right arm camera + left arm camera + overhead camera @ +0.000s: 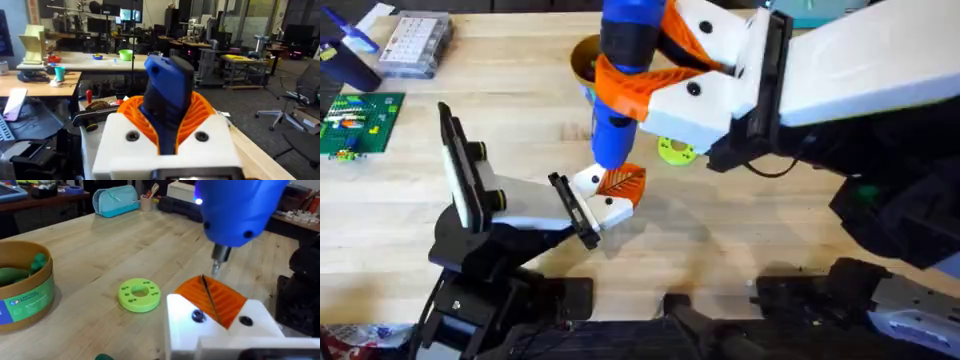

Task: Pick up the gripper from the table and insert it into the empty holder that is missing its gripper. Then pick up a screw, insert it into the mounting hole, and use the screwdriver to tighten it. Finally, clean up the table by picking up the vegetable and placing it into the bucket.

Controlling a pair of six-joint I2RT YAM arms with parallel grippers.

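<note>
The right gripper (pixel 650 75) clenches the screwdriver (pixel 620 90); the left wrist view reveals its bit (pixel 216 269) above the orange gripper (pixel 212 297); left fingers: cannot tell.

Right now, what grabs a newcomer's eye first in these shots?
The bright-blue screwdriver, clamped upright in the right gripper above mid-table, its tip coming down on the ribbed orange gripper piece seated in the white holder. Behind them a lime-green disc lies flat on the wood, and the bucket beyond already holds green vegetables.
</note>
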